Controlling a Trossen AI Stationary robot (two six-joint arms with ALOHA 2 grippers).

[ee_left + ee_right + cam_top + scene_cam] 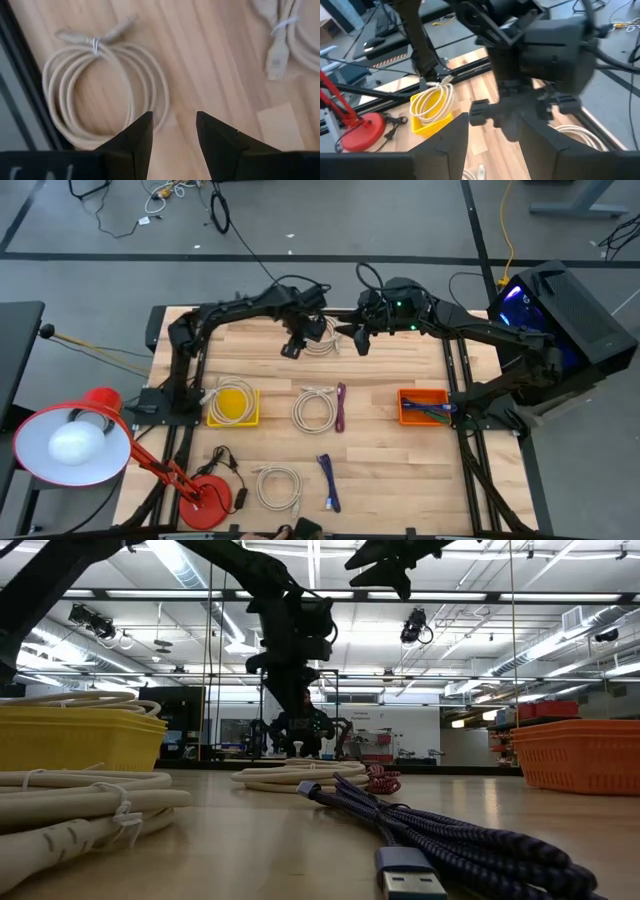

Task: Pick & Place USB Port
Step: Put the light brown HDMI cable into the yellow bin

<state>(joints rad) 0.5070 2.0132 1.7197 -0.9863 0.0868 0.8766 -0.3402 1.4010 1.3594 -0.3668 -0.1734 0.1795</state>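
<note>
Several coiled cables lie flat on the wooden table. A beige coil point(322, 346) point(102, 87) lies near the far edge, and my left gripper point(293, 346) point(172, 131) hovers open just above it, touching nothing. My right gripper point(360, 338) point(492, 137) is open and empty, raised beside the left one on its right. A white coil point(314, 410) with a purple cable point(341, 407) lies mid-table. A blue braided USB cable point(328, 482) point(420, 840) and another white coil point(278, 486) lie near the near edge.
A yellow bin point(216, 417) point(426, 128) at the left holds a coiled cable. An orange bin point(402, 412) point(580, 755) at the right holds cables. A red desk lamp point(95, 430) stands at the near left corner, its base point(362, 131) on the table. Bare wood lies between the coils.
</note>
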